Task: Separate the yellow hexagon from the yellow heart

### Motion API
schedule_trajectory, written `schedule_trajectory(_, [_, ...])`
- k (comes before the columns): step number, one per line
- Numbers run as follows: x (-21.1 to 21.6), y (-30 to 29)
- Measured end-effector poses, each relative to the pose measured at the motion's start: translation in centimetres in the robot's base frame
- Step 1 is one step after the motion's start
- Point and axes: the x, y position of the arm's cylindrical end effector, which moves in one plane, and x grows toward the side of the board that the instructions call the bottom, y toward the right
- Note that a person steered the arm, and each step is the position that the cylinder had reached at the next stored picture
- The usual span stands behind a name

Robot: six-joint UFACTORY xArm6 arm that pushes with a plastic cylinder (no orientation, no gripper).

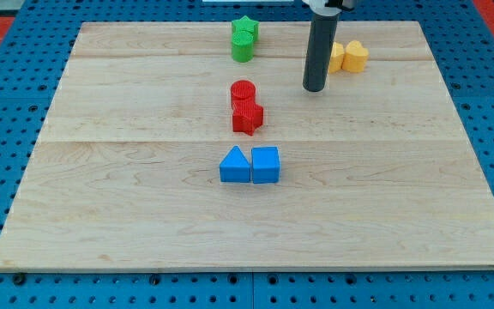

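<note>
The yellow heart and the yellow hexagon sit touching each other near the view's top right of the wooden board. The hexagon is on the left and is partly hidden behind my rod. My tip rests on the board just below and to the left of the hexagon, a small gap away from it.
A green star and a green cylinder sit together at the top centre. A red cylinder and a red star touch in the middle. A blue triangle and a blue cube stand side by side below them.
</note>
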Motion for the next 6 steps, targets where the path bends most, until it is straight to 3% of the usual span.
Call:
schedule_trajectory(2, [0.1,3.5])
schedule_trajectory(6, [3.3,4.6])
